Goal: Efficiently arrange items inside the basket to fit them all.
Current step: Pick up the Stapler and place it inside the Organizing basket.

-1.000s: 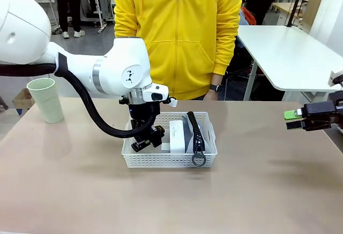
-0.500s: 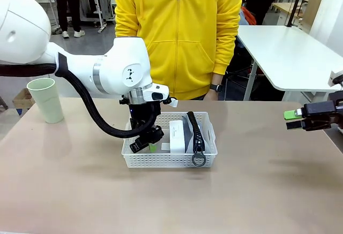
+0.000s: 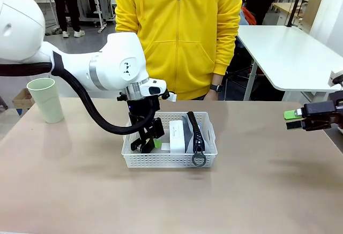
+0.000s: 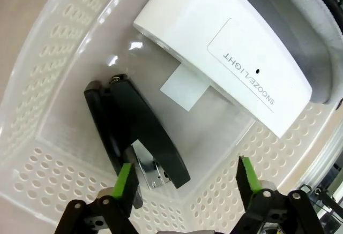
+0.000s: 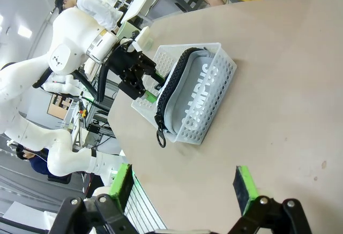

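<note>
The white basket (image 3: 171,160) stands mid-table in front of the person. Inside it, the left wrist view shows the small black stapler (image 4: 136,137) lying flat on the basket (image 4: 59,57) floor beside the white boxy device (image 4: 230,68). My left gripper (image 3: 148,142) hangs open just above the stapler, gripper (image 4: 186,178) fingers straddling its end without holding it. The grey pouch (image 3: 197,132) stands on edge at the basket's right side, ring pull at the front. The pale green cup (image 3: 46,100) stands outside, far left. My right gripper (image 3: 292,119) is open at the right.
A person in a yellow jacket (image 3: 179,36) stands at the far edge behind the basket. The right wrist view shows the basket (image 5: 211,116) with the pouch (image 5: 193,95) from the side, and bare tabletop between it and my right gripper (image 5: 182,188).
My left gripper has opened and let go of the stapler, which now lies in the basket's left part, and has lifted slightly. The right arm has not moved.
</note>
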Available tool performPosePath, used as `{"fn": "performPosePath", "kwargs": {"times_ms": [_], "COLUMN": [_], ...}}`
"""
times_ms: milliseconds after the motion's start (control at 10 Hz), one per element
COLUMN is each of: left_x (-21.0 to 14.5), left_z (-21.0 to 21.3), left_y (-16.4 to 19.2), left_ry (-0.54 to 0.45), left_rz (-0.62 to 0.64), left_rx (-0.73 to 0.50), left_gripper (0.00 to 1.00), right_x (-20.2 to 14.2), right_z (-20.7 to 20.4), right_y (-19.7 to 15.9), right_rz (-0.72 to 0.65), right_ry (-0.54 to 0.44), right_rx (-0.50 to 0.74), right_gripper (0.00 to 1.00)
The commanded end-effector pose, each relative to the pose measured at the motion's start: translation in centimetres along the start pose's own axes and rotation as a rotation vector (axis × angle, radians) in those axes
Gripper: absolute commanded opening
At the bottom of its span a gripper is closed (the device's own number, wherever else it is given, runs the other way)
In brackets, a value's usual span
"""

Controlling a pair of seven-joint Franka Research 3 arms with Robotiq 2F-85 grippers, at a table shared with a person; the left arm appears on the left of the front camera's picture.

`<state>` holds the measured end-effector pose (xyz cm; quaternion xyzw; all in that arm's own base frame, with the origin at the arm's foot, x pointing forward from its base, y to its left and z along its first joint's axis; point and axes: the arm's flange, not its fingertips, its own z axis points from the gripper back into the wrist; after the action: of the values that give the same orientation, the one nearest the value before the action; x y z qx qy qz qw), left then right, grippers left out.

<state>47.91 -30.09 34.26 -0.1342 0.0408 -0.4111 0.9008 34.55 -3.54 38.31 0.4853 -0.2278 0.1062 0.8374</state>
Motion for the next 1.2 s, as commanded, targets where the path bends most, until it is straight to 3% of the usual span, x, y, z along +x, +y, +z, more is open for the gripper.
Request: {"fn": "performPosePath", "kwargs": {"times_ms": [0, 200, 500, 800, 900, 1100], "left_x": [-0.9, -1.4, -5.0, -14.9, -18.7, -28.5], "left_z": [0.8, 1.6, 7.7, 16.3, 17.8, 19.4], "left_y": [0.0, -0.7, -3.6, -6.3, -6.1, -5.1], "left_ry": [-0.016, -0.039, -0.136, -0.253, -0.31, -0.52], "left_rz": [-0.024, -0.042, -0.041, -0.04, 0.051, 0.301], "left_rx": [-0.03, -0.037, -0.068, -0.186, -0.226, -0.282], "left_gripper": [1.0, 1.0, 1.0, 1.0, 1.0, 1.0], "right_x": [0.1, 0.1, 0.1, 0.1, 0.1, 0.1], "right_z": [0.1, 0.1, 0.1, 0.1, 0.1, 0.1], "right_y": [0.3, 0.3, 0.3, 0.3, 0.3, 0.3], "right_rz": [-0.016, -0.016, -0.016, -0.016, -0.016, -0.016], "right_ry": [0.004, 0.004, 0.004, 0.004, 0.004, 0.004], "right_rx": [-0.005, -0.005, -0.005, -0.005, -0.005, -0.005], "right_gripper": [1.0, 1.0, 1.0, 1.0, 1.0, 1.0]}}
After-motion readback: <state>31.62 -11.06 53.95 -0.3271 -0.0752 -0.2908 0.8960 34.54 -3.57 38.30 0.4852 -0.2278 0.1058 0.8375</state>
